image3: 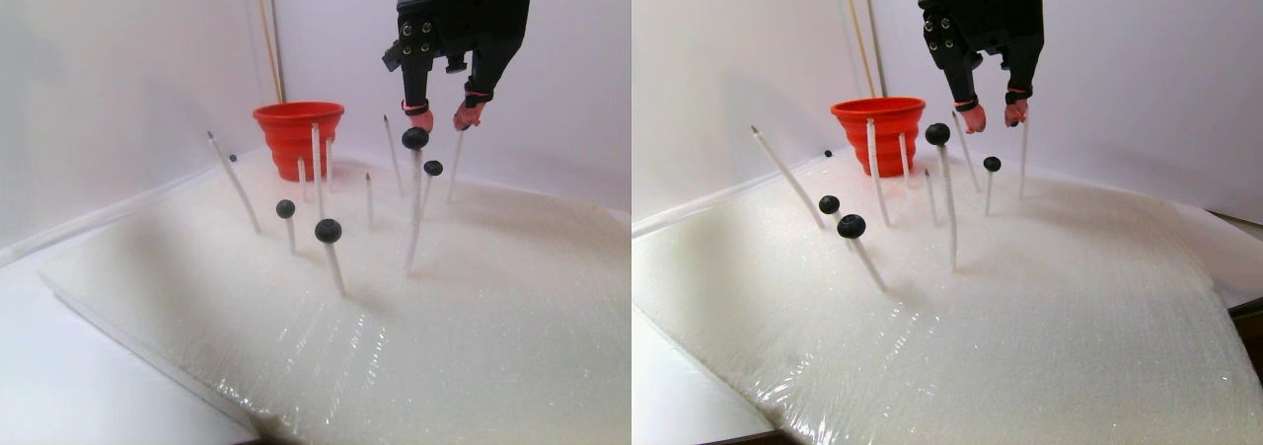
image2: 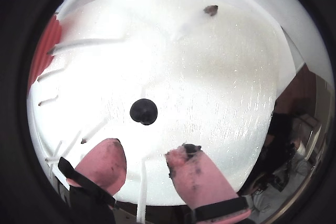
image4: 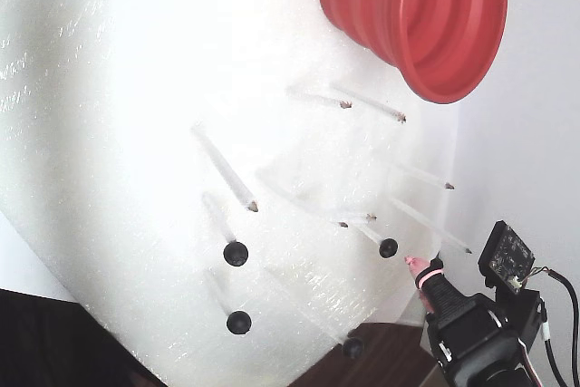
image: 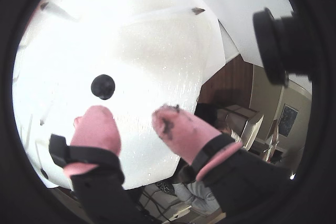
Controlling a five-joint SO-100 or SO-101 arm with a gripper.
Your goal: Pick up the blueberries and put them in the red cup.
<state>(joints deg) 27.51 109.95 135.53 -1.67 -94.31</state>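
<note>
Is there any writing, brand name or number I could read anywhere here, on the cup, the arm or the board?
None can be read in any view.
The red cup shows only plain ribs, no print.
The gripper and its pink fingertips carry no label, only dark smudges.
The small circuit board beside the arm is too small to read.

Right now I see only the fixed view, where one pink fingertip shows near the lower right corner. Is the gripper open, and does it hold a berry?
Observer: The gripper is open and empty. In a wrist view its pink fingers stand apart with nothing between them.
Operator: Which berry is nearest to it?
Observer: The blueberry on the short stick behind the tallest one. In the stereo pair view the fingertips hang just above it.
Operator: Does the cup stand upright?
Observer: Yes. In that view the red cup stands mouth up, left of the gripper.
</note>
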